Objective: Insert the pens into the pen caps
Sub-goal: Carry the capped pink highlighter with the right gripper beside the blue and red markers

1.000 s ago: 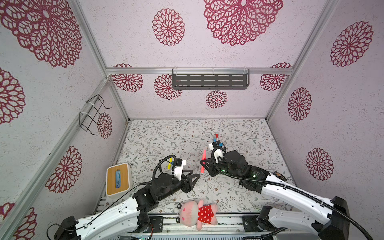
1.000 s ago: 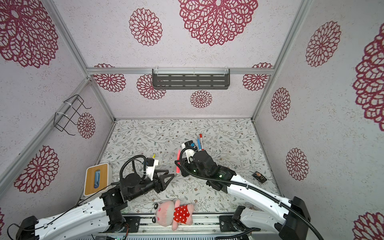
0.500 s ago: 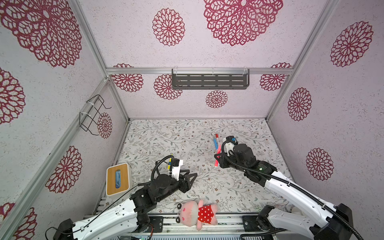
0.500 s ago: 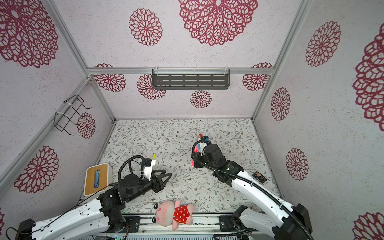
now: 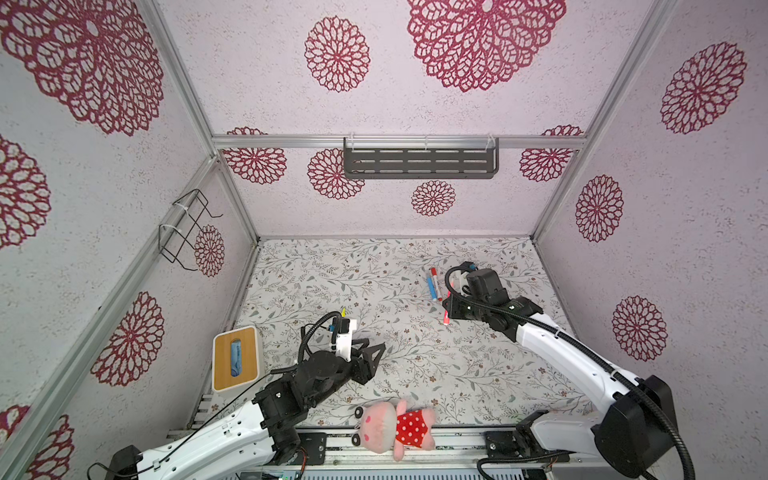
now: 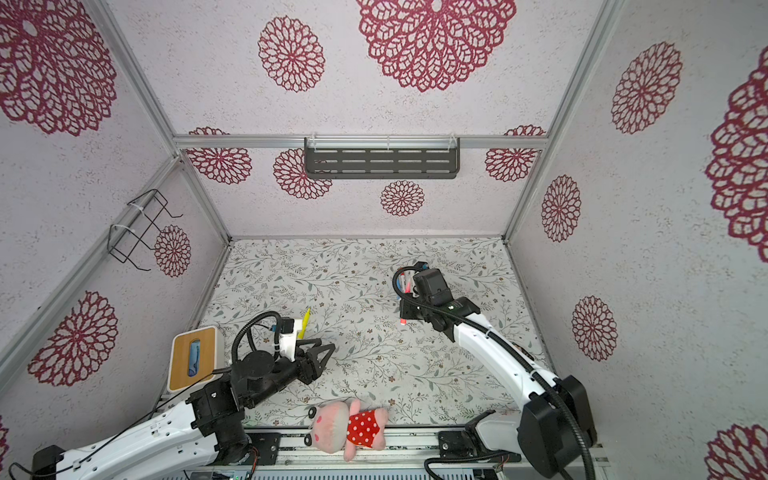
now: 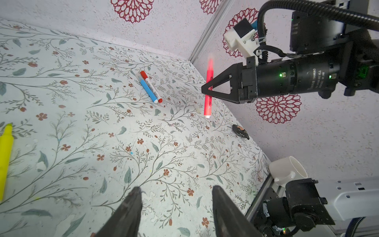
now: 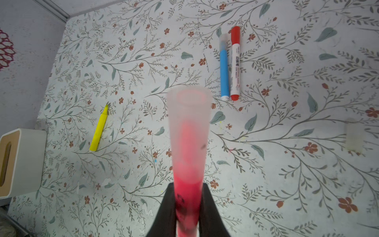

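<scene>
Right fingers (image 8: 166, 211): closed tight on the pink-red pen (image 8: 187, 185), one finger pressed to each side of its barrel
Pink-red pen: held about mid-barrel and roughly upright, with one end above the right fingers and one end below them; a frosted see-through cap (image 8: 189, 115) covers the upper end; I cannot tell whether the lower end touches the table (image 5: 332, 270)
Left fingers (image 7: 131, 211): about half open with nothing between them, hovering high over the table and well apart from the right fingers
Blue pen (image 8: 224, 69): flat on the table near the right fingers, just past their tips toward the back wall, with a clear cap on one end
White-barrelled pen (image 8: 235, 63): lies alongside the blue pen, parallel and touching it, with a red cap on and a red base
Yellow pen (image 8: 99, 129): flat on the table with its tip bare, near the left fingers on their back-wall side, apart from them and far from the right fingers
Loose cap (image 8: 353, 136): a pale stubby tube on the table, out to one side of the right fingers, too blurred to tell its colour
Tissue box (image 5: 235, 358): at the table edge, behind and beside the left fingers
Plush toy (image 5: 392, 424): at the front edge, between the two arms, behind both pairs of fingers
</scene>
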Controlling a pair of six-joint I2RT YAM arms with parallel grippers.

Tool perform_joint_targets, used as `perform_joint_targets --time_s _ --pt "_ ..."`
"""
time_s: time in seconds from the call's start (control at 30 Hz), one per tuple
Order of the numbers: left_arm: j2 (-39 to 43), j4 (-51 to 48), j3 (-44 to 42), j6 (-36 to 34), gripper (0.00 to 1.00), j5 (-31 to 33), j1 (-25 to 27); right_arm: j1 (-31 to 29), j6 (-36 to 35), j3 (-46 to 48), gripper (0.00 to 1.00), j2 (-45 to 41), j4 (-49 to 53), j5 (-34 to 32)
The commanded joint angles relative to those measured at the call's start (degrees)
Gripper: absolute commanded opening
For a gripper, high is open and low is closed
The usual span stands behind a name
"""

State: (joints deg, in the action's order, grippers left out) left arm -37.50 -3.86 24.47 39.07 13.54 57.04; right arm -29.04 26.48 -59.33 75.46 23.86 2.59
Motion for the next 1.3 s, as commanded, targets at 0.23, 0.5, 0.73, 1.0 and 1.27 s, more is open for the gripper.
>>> perform_joint_targets --time_s 0.23,0.5,0.73,1.0,1.27 --pt "2.33 -2.61 -0.6 -0.22 0.57 2.83 0.35 4.7 -8.93 -14.08 0.01 14.91 7.56 -3.23" --pt "5.91 -4.85 -0.5 0.68 0.57 2.94 0.38 7.68 -12.51 -25.98 0.0 28.98 12.57 -4.11" --pt "8.88 -7.44 -0.3 0.96 0.57 3.53 0.36 8.51 -13.71 -34.65 0.0 37.84 16.27 -4.89" --pt "10.93 -8.79 -0.43 1.27 0.57 3.6 0.36 9.7 -15.46 -45.27 0.0 46.47 21.7 -6.27" --pt "12.16 -8.97 -0.91 1.88 0.57 3.42 0.31 10.75 -15.33 -51.09 0.02 52.11 24.13 -5.26"
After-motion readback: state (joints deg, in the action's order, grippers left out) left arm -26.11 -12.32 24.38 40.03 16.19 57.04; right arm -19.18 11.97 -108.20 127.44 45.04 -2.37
